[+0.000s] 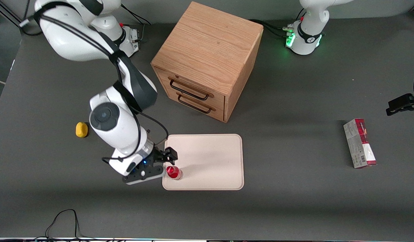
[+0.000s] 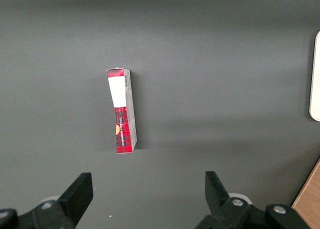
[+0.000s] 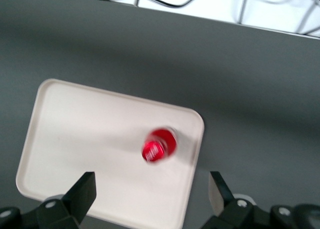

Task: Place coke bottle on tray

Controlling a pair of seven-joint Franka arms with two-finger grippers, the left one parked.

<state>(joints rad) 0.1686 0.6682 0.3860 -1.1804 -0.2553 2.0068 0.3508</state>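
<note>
One coke bottle (image 1: pixel 174 172) upright on one tray (image 1: pixel 210 158), gripper (image 1: pixel 166 160) wide, above it.

A wooden drawer cabinet (image 1: pixel 207 60) is seen on the dark grey table (image 1: pixel 294 208), turned at an angle, its two drawers shut and fitted with dark handles (image 1: pixel 190 90). In the front view, a small yellow lump (image 1: pixel 81 129) is found at about eight o'clock from the cabinet. A red-and-grey carton (image 1: pixel 360 143) is laid flat at about four o'clock, toward the parked arm's end.
</note>
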